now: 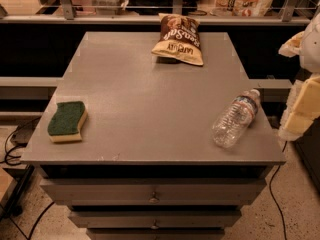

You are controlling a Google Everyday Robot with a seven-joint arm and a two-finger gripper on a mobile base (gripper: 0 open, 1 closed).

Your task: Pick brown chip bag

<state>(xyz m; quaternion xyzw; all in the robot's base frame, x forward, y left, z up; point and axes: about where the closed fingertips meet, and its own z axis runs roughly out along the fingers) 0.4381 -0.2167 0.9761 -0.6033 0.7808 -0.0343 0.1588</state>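
Observation:
The brown chip bag lies flat at the far middle of the grey table top. Its dark brown end points away and its tan end faces me, with large white lettering. My gripper shows as cream and white parts at the right edge of the view, off the table's right side. It is well to the right of the bag and nearer to me, and it touches nothing.
A clear plastic water bottle lies on its side near the table's right front. A green-and-yellow sponge sits at the left front. Drawers run below the top. A railing and shelves stand behind the table, and cables lie on the floor.

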